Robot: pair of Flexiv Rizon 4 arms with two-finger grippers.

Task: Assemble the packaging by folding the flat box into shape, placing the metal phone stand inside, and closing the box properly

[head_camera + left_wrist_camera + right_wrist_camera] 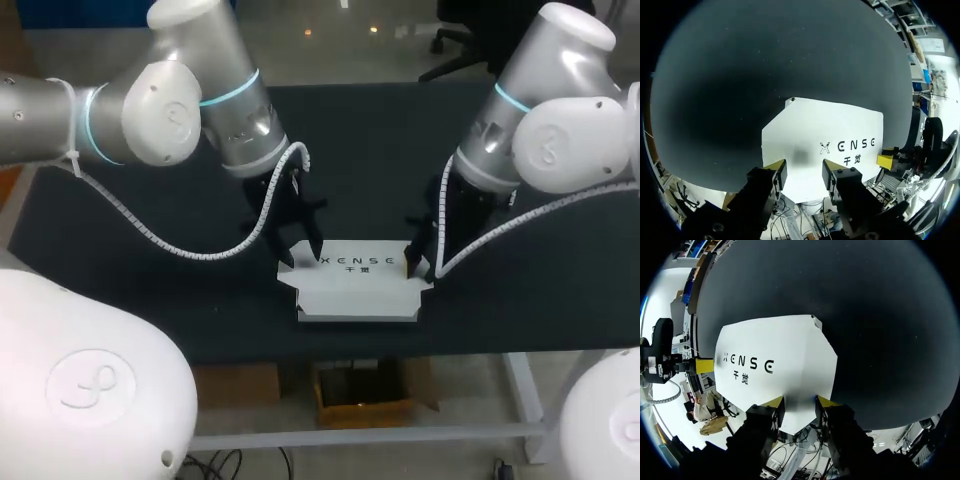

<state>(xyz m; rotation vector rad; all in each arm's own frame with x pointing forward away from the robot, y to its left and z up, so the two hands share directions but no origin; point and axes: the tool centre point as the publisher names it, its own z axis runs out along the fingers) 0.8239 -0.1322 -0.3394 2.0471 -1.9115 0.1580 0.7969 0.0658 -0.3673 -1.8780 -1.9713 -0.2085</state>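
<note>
Left gripper (804, 172) hovered narrowly parted at 9 o'clock of the flat box (357, 288). Right gripper (800, 405) sat likewise at 3 o'clock. I saw neither clamping it.

Dim even light, faint shadow on white box (825, 130)

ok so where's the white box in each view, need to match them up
Head view: the white box lies at the near middle of the table, between the left gripper and the right gripper.
Left wrist view: it sits just ahead of that gripper's fingers, showing between them.
Right wrist view: the same, ahead of its own fingers.
Shared landmark: the black print on the box's face.
</note>
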